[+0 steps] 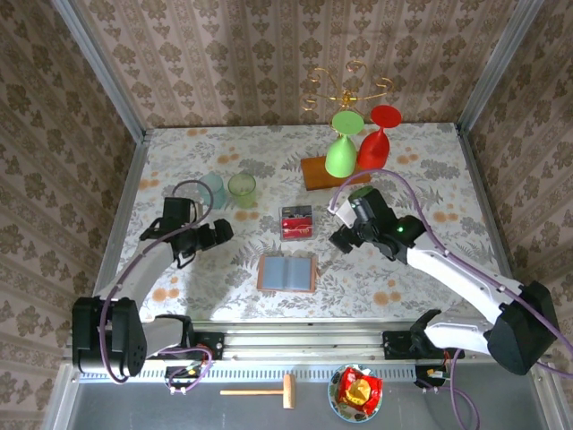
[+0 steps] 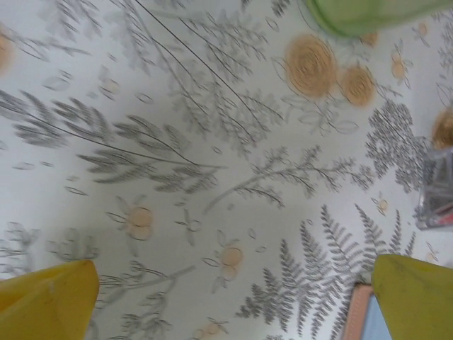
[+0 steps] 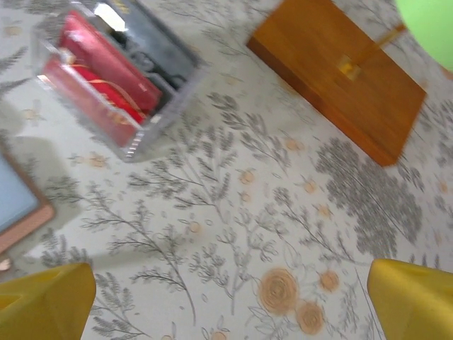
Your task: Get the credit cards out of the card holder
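Observation:
The card holder (image 1: 286, 272) lies open and flat near the table's front middle, its blue-grey lining up inside a brown rim. In the wrist views its edge shows as card holder (image 2: 362, 317) and card holder (image 3: 17, 204). The red credit cards (image 1: 296, 222) lie in a small clear box just behind it, also seen as credit cards (image 3: 99, 69). My left gripper (image 1: 218, 235) hovers left of the holder, open and empty, as the left gripper (image 2: 233, 304) over bare cloth. My right gripper (image 1: 344, 236) hovers right of the cards, open and empty, as the right gripper (image 3: 230, 304).
A gold rack on a wooden board (image 1: 333, 173) at the back holds a hanging green goblet (image 1: 341, 152) and red goblet (image 1: 376, 143). Two glass cups, a bluish cup (image 1: 211, 188) and a green cup (image 1: 242, 188), stand back left. The clear box (image 2: 437, 190) sits at the left wrist view's right edge.

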`<action>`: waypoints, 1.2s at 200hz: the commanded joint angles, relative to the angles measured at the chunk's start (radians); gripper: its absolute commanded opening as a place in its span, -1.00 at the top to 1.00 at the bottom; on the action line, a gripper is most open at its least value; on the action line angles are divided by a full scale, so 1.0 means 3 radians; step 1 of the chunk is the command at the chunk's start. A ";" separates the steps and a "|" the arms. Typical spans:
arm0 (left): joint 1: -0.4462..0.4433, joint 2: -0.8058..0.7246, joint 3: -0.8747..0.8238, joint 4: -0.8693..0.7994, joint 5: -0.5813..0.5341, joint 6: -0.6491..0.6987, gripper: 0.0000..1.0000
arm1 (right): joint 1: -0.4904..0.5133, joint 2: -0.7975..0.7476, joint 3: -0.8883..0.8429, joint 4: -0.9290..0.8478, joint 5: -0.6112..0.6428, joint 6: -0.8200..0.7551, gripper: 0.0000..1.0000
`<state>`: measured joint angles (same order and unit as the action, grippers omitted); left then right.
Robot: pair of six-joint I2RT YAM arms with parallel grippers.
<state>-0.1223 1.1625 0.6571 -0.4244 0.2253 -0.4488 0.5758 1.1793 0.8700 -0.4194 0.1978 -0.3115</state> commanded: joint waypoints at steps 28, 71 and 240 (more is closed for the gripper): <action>0.0182 -0.0228 0.0012 -0.0009 -0.0688 0.0322 -1.00 | -0.0446 -0.0200 -0.0433 0.0557 0.0314 0.0479 -1.00; 0.0190 -0.0457 -0.0236 0.0593 -0.1339 0.0510 -1.00 | -0.1014 -0.0084 -0.0735 0.1154 0.0082 0.0798 -1.00; 0.0284 0.0467 -0.0841 0.3450 -0.1382 0.1413 -1.00 | -0.1971 0.1003 -0.1295 0.3654 -0.0540 0.1266 -1.00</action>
<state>-0.0517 1.2560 0.4263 0.4213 -0.2417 -0.0658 -0.0154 1.4277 0.5198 0.4980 0.0887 0.0418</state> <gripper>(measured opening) 0.997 0.999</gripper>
